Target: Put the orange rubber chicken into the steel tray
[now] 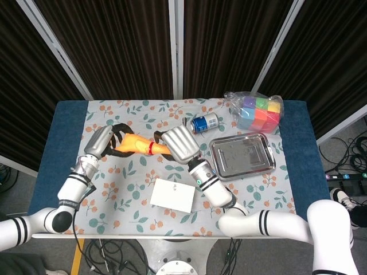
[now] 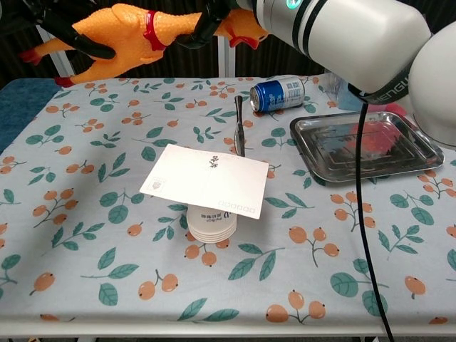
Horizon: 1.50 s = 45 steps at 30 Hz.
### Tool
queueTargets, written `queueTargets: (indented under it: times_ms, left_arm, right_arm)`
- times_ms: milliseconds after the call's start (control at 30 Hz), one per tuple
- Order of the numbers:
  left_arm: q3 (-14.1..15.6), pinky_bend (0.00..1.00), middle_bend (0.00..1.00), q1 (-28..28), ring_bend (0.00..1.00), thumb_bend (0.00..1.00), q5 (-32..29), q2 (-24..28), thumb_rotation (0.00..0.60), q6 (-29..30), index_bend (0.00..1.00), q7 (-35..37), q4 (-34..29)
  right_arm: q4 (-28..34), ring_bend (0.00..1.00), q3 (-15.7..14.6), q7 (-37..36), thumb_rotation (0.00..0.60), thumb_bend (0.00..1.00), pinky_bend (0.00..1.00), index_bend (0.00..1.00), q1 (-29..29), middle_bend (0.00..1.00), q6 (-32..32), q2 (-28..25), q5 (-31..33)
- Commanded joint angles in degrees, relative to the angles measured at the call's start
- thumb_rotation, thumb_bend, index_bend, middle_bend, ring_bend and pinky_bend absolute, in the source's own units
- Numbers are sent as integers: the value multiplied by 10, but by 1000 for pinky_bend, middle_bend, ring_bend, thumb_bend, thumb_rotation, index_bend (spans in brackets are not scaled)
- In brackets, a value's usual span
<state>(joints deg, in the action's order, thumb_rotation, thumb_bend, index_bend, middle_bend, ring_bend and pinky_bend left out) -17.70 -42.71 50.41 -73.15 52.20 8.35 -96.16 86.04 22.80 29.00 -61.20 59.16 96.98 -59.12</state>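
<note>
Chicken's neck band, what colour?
Red, a band around the orange chicken's neck; clearest in the chest view.

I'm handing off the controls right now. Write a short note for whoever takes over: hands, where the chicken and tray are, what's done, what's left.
Left hand: fingers wrapped around the body of the orange rubber chicken, held in the air above the table's far left.
Right hand: grips the chicken's head end.
Steel tray: on the table to the right, nothing in it, beside the blue can.
Done: chicken lifted, held by both hands.
Left: pass it fully to one hand, carry it right, put it in the tray.
</note>
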Motion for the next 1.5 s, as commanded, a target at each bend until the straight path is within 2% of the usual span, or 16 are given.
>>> queueTargets:
  times_ms: [33, 100, 233, 467, 567, 600, 667, 733, 800, 867, 900, 967, 1167, 1233, 1400, 1500]
  left_arm:
    - [0, 835, 823, 3, 746, 534, 4, -4, 600, 5, 777, 0, 4]
    - [-1, 871, 884, 5, 794, 580, 7, -9, 600, 12, 829, 0, 8]
    - [-3, 881, 959, 6, 844, 634, 9, -13, 600, 16, 899, -2, 11]
    - [-6, 927, 1000, 13, 913, 676, 18, -25, 600, 40, 957, -10, 13]
    - [-7, 925, 995, 15, 903, 676, 19, -26, 600, 42, 945, -11, 13]
    - [-7, 913, 968, 18, 872, 671, 22, -27, 600, 44, 904, -8, 11]
    - [-4, 864, 859, 21, 769, 639, 27, -24, 600, 36, 761, -1, 6]
    - [-1, 731, 622, 22, 561, 525, 35, -15, 600, 20, 494, 8, -1]
    - [-1, 577, 401, 23, 362, 435, 47, -8, 589, 8, 297, 20, -3]
    - [-4, 452, 263, 26, 233, 401, 59, -10, 562, 10, 221, 34, -1]
    - [-5, 396, 212, 28, 187, 392, 67, -12, 543, 14, 207, 41, 1]
    - [-5, 361, 186, 29, 166, 389, 78, -14, 532, 13, 205, 50, 4]
    - [-4, 346, 180, 29, 163, 389, 93, -12, 600, 0, 205, 67, 9]
    - [-4, 345, 177, 29, 160, 389, 93, -14, 600, -1, 205, 68, 12]
    - [0, 310, 78, 31, 100, 357, 111, -16, 600, 4, 188, 72, 16]
    - [4, 298, 74, 32, 96, 338, 121, -10, 600, -2, 184, 76, 15]
  right_arm:
    - [5, 799, -2, -3, 600, 268, 1000, 1000, 1, 823, 0, -3, 2]
    - [10, 800, -5, -4, 600, 259, 1000, 1000, 2, 824, 0, -5, 3]
    - [14, 800, -8, -5, 600, 249, 1000, 1000, 3, 824, 1, -7, 3]
    - [14, 800, -8, -8, 600, 249, 1000, 1000, 1, 824, 2, -9, 8]
    - [13, 800, -9, -9, 600, 250, 1000, 1000, 0, 824, 2, -9, 9]
    - [12, 800, -9, -9, 600, 250, 1000, 1000, -1, 824, 2, -10, 10]
    - [9, 800, -8, -9, 600, 249, 1000, 1000, -2, 824, 2, -11, 11]
    - [6, 800, -7, -10, 600, 250, 1000, 1000, -3, 824, 0, -12, 15]
    - [4, 800, -6, -9, 600, 251, 1000, 1000, -5, 824, -2, -12, 17]
    - [3, 800, -6, -10, 600, 250, 1000, 1000, -6, 824, -3, -13, 18]
    - [2, 800, -5, -10, 600, 251, 1000, 1000, -8, 824, -4, -13, 19]
    - [1, 800, -5, -10, 600, 250, 1000, 1000, -9, 824, -6, -13, 21]
    - [-1, 802, -5, -11, 600, 249, 1000, 1000, -13, 824, -7, -13, 25]
    - [-2, 803, -6, -11, 600, 250, 1000, 1000, -14, 825, -10, -13, 28]
    - [-4, 802, -8, -9, 600, 250, 1000, 1000, -18, 825, -18, -17, 35]
    - [-2, 803, -11, -4, 600, 250, 1000, 1000, -21, 825, -24, -21, 38]
